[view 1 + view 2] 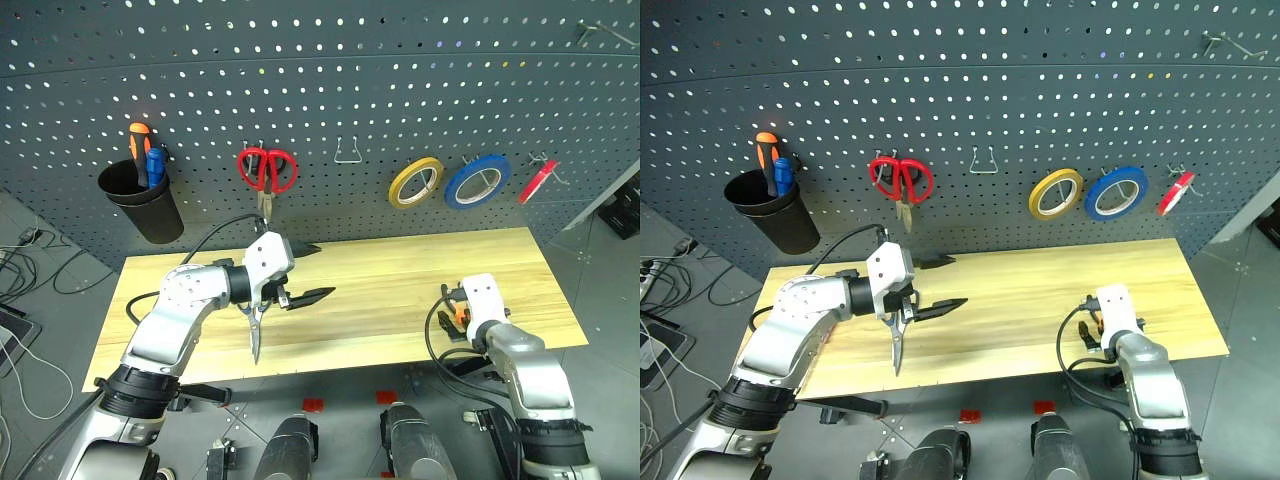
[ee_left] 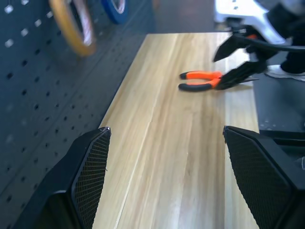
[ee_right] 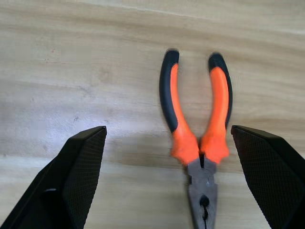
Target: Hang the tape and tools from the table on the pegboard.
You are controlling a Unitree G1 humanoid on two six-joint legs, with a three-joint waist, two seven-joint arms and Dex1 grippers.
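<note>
While the pliers (image 3: 198, 143) lie on the worktop (image 1: 400, 290), the right end effector (image 3: 169, 181) hangs released above them; the left end effector (image 2: 164, 181) is released too

— What's carrying everything here?

— A long table (image 1: 400, 275) with a light yellow wood-grain top, running across the middle of the head camera's view, just in front of the dark pegboard.

— And what's actually lying on it?

— A pair of pliers (image 3: 200, 138) with orange-and-black handles. They lie flat on the wood toward the lower right of the frame, near the front edge.

— Open or closed?

— The handles are spread apart in a narrow V, and the steel nose is together. Seen from the far end of the table, the pliers rest near the right-hand corner of the top.
</note>
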